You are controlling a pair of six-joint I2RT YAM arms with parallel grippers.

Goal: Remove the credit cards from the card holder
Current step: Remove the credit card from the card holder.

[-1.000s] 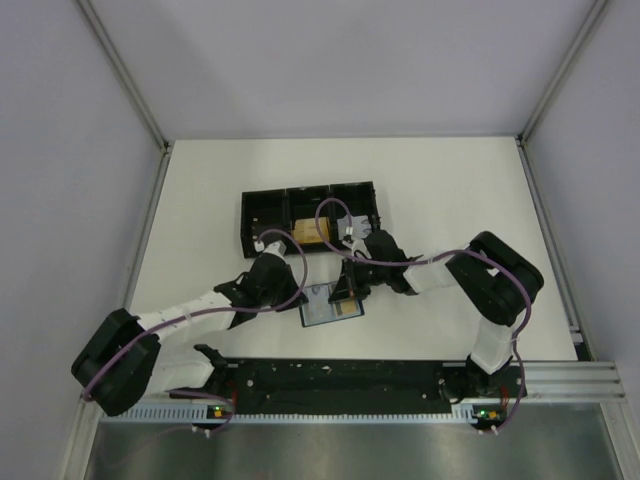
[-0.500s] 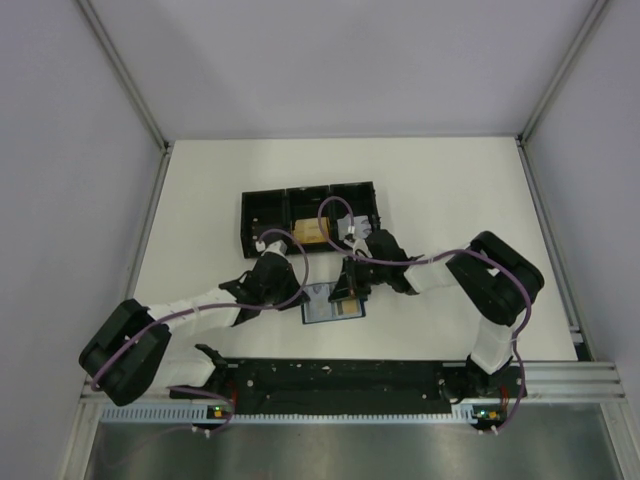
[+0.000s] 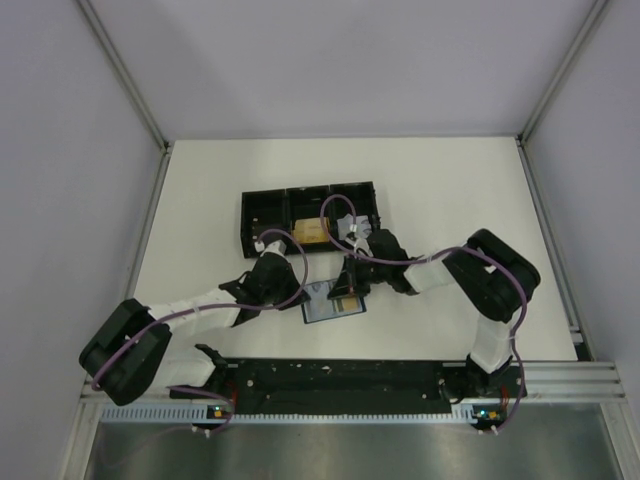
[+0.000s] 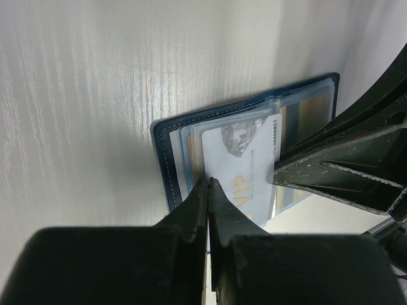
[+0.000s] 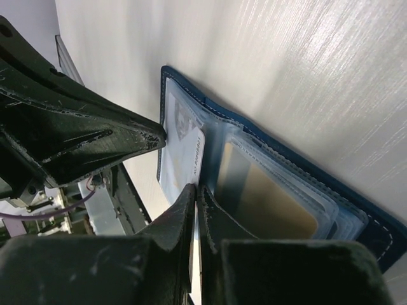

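The dark-blue card holder [image 3: 333, 305] lies open on the white table between my two arms. A white card [image 4: 245, 168] sits askew across its clear sleeves, partly slid out over the fold. A gold card [image 5: 273, 197] stays in the neighbouring sleeve. My left gripper [image 4: 210, 183] is shut, with its tips pressed down at the white card's left edge, over the holder's [image 4: 166, 159] left half. My right gripper [image 5: 196, 187] is shut on the white card's [image 5: 181, 146] printed edge. In the top view, the left gripper [image 3: 306, 292] and right gripper [image 3: 345, 294] meet over the holder.
A black three-compartment tray [image 3: 262, 205] stands just behind the holder, with an orange-tan card [image 3: 310, 233] in its middle compartment. The black rail [image 3: 340, 378] with the arm bases runs along the near edge. Grey walls close in both sides.
The left arm's elbow has swung a little to the right. The right gripper has shifted slightly over the holder, and the holder has crept a touch to the right. Both grippers stay shut.
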